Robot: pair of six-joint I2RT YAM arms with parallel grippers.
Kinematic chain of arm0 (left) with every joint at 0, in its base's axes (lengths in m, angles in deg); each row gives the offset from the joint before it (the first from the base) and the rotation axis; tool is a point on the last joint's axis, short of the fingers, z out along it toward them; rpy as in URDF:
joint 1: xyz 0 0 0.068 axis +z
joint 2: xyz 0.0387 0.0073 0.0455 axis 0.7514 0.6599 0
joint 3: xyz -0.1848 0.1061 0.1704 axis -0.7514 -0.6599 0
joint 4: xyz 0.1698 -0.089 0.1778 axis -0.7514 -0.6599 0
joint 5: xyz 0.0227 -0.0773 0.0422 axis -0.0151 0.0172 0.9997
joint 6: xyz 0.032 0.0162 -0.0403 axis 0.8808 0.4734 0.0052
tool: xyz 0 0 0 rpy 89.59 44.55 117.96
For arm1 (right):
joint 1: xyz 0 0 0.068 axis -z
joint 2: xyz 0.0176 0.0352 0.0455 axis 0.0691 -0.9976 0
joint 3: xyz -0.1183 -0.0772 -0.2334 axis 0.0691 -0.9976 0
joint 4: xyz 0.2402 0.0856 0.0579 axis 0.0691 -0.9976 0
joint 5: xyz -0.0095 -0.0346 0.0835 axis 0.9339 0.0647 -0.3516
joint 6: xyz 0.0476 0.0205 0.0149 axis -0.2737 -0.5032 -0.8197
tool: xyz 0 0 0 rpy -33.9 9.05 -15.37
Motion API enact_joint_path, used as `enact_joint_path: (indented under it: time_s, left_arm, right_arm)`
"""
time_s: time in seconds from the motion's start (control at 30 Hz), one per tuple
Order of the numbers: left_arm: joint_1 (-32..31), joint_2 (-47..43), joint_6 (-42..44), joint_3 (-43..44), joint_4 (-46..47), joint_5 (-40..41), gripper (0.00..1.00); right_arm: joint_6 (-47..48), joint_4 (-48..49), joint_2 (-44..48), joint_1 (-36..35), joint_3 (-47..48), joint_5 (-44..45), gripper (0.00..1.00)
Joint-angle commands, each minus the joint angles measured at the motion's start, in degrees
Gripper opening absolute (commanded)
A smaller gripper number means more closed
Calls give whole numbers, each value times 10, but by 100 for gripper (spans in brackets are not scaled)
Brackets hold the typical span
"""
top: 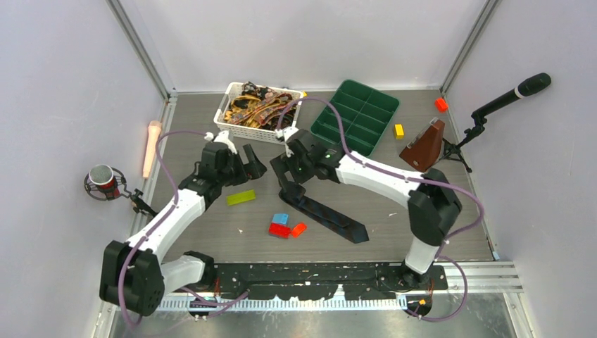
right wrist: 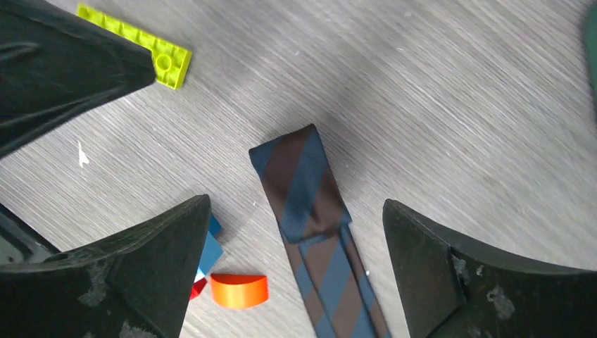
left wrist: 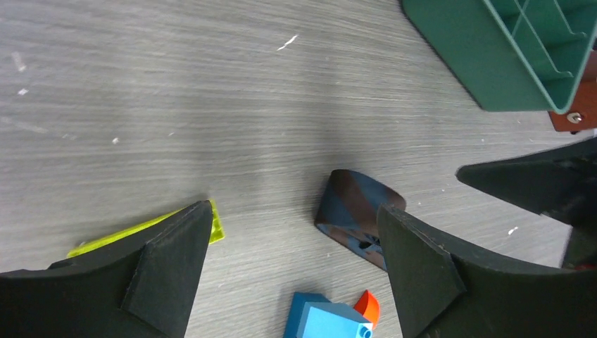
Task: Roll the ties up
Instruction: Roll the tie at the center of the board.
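Right wrist view showed the right end effector [right wrist: 293, 208] spread over the navy tie [right wrist: 301, 184], its end folded once, rolling barely begun; pinching that fold seemed next.

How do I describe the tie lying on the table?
From the white basket, come toward the table's near edge. Past the right gripper lies the tie: a long dark strip with blue-brown diagonal stripes, unlike the bright bricks beside it.

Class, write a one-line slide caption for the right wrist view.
Open right gripper hovers over a striped tie, its end folded back once.
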Motion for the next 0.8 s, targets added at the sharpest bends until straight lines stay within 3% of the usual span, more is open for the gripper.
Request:
enact_joint_path:
  time_s: [0.0, 0.1, 0.23, 0.53, 0.63, 0.77]
  left_arm:
    - [2, 39, 38, 37, 68, -71, 91]
    - [-1, 64, 42, 40, 99, -105, 94]
    - [-10, 103, 43, 35, 151, -134, 94]
    - [-22, 163, 52, 18, 200, -144, 90]
    - [-25, 174, 53, 10, 221, -156, 89]
    - [-26, 183, 58, 8, 228, -164, 88]
  right_arm:
    - [-154, 15, 69, 7, -51, 88, 98]
    - [-242, 31, 93, 17, -96, 85, 94]
    - [-329, 107, 127, 24, -168, 51, 80]
    - [-391, 159, 115, 48, -213, 3, 48]
    - [-415, 196, 104, 71, -225, -42, 32]
    - [-427, 220, 84, 86, -231, -74, 22]
